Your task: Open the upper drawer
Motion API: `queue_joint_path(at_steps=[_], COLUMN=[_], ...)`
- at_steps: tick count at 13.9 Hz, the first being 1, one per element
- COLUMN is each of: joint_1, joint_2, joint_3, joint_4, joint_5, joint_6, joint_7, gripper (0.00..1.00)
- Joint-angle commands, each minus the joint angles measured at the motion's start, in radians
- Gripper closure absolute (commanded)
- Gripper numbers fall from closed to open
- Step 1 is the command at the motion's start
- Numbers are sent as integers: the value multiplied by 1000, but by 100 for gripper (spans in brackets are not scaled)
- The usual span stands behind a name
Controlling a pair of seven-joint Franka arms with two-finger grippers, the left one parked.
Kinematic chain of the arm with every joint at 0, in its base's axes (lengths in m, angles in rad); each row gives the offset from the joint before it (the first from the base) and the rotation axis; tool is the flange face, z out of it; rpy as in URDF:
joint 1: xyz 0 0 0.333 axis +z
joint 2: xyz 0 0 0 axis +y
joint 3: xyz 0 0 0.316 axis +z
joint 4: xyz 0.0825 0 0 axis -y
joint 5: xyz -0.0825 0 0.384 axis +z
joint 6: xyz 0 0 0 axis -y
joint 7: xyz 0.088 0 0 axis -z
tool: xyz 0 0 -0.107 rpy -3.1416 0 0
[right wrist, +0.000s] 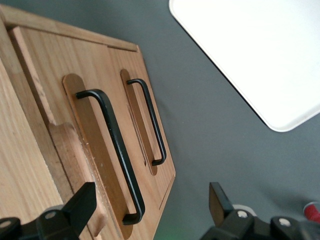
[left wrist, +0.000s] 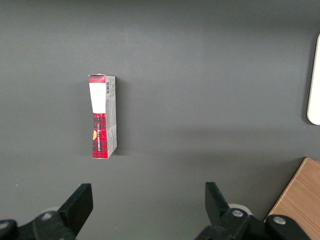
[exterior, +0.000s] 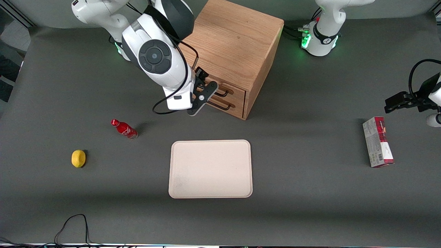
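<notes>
We take the oak cabinet (exterior: pixel 237 44) as our landmark: it stands on the grey table (exterior: pixel 310 206), farther from the front camera than the cream tray (exterior: pixel 210 168), with its drawer fronts turned toward the working arm's end of the table. The upper drawer (exterior: pixel 231 89) sits directly under the cabinet's top, above the lower drawer (exterior: pixel 230 103), and each front carries a black wire handle; in the right wrist view the upper drawer's handle (right wrist: pixel 116 147) is the nearer bar, and the front looks flush with the cabinet, so the drawer is not pulled out. The gripper (exterior: pixel 203 98) hovers just in front of the cabinet's drawer fronts, above handle height, and its fingers (right wrist: pixel 80 205) are spread wide apart and empty, with the upper handle's end showing between them and not touched. From the cabinet toward the working arm's end are an upright red bottle (exterior: pixel 124 128) and, nearer the front camera, a yellow lemon (exterior: pixel 78 158). Toward the parked arm's end, well apart from the cabinet, a red-and-white carton (exterior: pixel 377 146) lies on the table.
</notes>
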Motion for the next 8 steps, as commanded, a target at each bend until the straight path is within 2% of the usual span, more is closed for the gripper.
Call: queue_joint_path(at_steps=[1,8], joint_1=[14,18], joint_2=[19,42], joint_3=[-8,-8], joint_4=[11,-28], joint_5=[26,26], joint_6=[-22,-20], joint_7=[-100,-211], gripper=[0,0])
